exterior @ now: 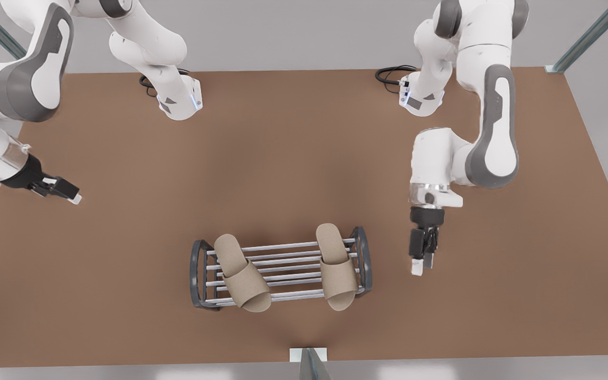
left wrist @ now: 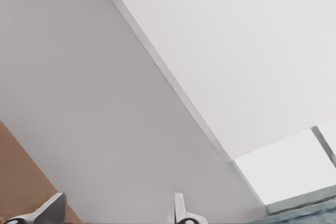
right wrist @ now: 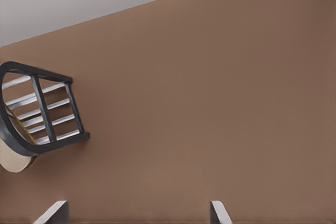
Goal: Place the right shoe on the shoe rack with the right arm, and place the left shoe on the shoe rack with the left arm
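The right tool (exterior: 423, 262) is hanging fingers-down over the table (exterior: 124, 295), just beside the end of the shoe rack (exterior: 281, 274) on the front view's right; in the right wrist view its two fingertips (right wrist: 52, 213) are standing well apart with nothing between them, and the rack's dark arched end (right wrist: 37, 114) is lying near them with a sliver of tan sole (right wrist: 13, 162) under it; the left tool (exterior: 66, 192) is waiting well apart from the rack, at the table's edge on the front view's left, angled outward; in the left wrist view its fingertips (left wrist: 50, 209) are likewise spread and gripping nothing; both tan slippers are resting across the rack's pale bars, one (exterior: 241, 273) toward its end on the front view's left and tilted slightly, the other (exterior: 336, 266) toward the opposite end, toes overhanging the near bar.
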Robot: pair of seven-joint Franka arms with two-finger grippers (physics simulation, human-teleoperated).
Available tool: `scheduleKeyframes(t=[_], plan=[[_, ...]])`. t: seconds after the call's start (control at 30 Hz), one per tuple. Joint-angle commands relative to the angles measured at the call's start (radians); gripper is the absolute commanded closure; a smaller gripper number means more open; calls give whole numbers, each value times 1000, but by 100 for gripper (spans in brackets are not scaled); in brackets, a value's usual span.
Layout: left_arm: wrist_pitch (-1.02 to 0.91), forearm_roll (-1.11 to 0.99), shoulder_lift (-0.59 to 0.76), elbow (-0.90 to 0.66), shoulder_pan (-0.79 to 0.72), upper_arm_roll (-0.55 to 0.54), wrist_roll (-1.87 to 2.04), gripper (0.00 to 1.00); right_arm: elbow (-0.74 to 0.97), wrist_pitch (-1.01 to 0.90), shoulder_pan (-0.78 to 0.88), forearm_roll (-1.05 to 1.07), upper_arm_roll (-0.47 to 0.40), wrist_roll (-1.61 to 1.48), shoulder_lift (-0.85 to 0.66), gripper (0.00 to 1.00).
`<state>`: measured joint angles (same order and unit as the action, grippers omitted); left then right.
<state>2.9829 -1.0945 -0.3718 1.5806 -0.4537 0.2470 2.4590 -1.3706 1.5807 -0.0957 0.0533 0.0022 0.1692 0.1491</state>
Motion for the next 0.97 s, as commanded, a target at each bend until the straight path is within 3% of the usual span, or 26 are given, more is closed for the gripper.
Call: scheduleKeyframes(t=[0.0, 0.03, 0.1, 0.17, 0.23, 0.93], plan=[[-744, 927, 42, -42, 62, -55, -1273, 0, 22, -80, 4, -6, -1, -132, -13, 0], [-866, 964, 68, -42, 96, -61, -1684, 0, 22, -79, 8, -12, 5, -132, -11, 0], [-1189, 970, 137, -48, 277, -230, -2273, 0, 24, -74, 7, -12, 1, -132, -8, 0], [-1378, 970, 223, -48, 317, -261, -2384, 0, 24, -73, 4, -12, 1, -132, -8, 0], [-1400, 969, 278, -48, 322, -281, -2388, 0, 25, -28, 8, -10, 2, -132, 6, 0], [-1403, 969, 228, -39, 323, -284, -2393, 0, 25, -27, 7, -27, 5, -131, 23, 0]])
